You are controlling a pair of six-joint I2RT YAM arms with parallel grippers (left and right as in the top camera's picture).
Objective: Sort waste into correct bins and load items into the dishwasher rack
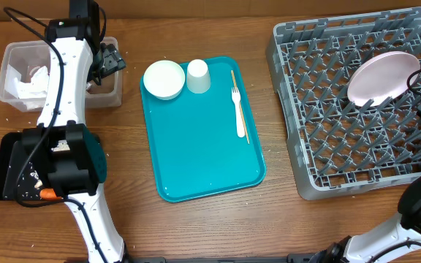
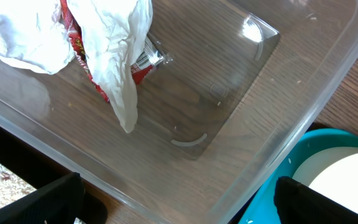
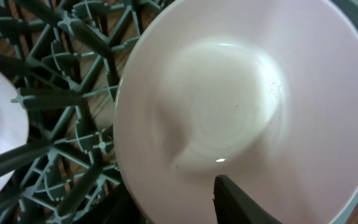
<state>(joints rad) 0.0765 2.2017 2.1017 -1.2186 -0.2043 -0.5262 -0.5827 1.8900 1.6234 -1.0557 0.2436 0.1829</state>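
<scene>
A brown wooden surface (image 1: 210, 234) is seen from above, filling the overhead view from edge to edge. Its grain is drawn in long streaks running left to right, with lighter and darker bands mixed. The wood is evenly lit from above. The same brown grain is glimpsed in the left wrist view.

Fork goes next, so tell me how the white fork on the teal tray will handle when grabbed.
The white fork looks thin and plastic, so it is probably light and slightly bendy. It lies flat on the smooth teal tray, so it may slide rather than lift. A thin stick lies right beside it and would likely get nudged too.
</scene>
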